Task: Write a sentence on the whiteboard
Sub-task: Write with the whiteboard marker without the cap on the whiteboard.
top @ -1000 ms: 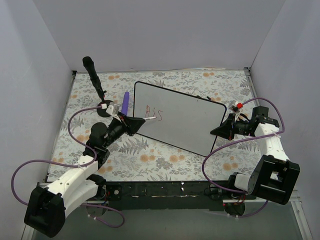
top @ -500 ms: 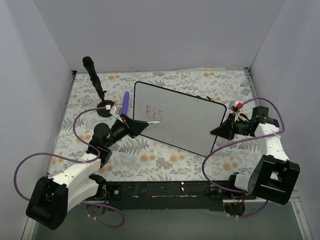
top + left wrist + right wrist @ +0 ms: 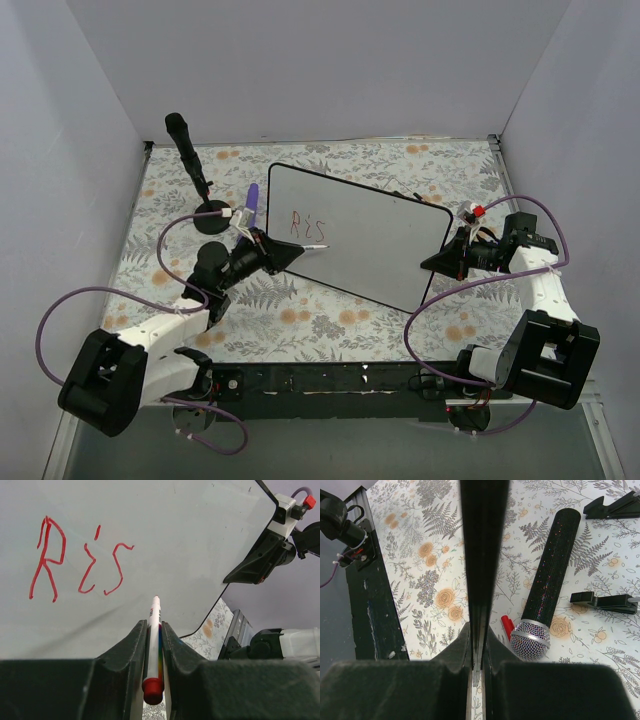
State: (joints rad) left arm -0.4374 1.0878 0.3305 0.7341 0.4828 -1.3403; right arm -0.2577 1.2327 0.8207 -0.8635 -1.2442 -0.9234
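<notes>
Well, from the top camera I saw the left pincer [image 3: 296,248] pinching a pen [image 3: 315,246], and the whiteboard [image 3: 380,230] lay just ahead of it. The right pincer [image 3: 440,262] pinched the board's edge nearest to it. On the left wrist camera, the red letters [image 3: 80,560] "Ris" sat ahead and left of the pen tip; I could not tell if the tip touched. On the right wrist camera, the board's black rim ran between the pressed fingers [image 3: 456,650], and a sparkly microphone [image 3: 546,580] lay just right of them.
</notes>
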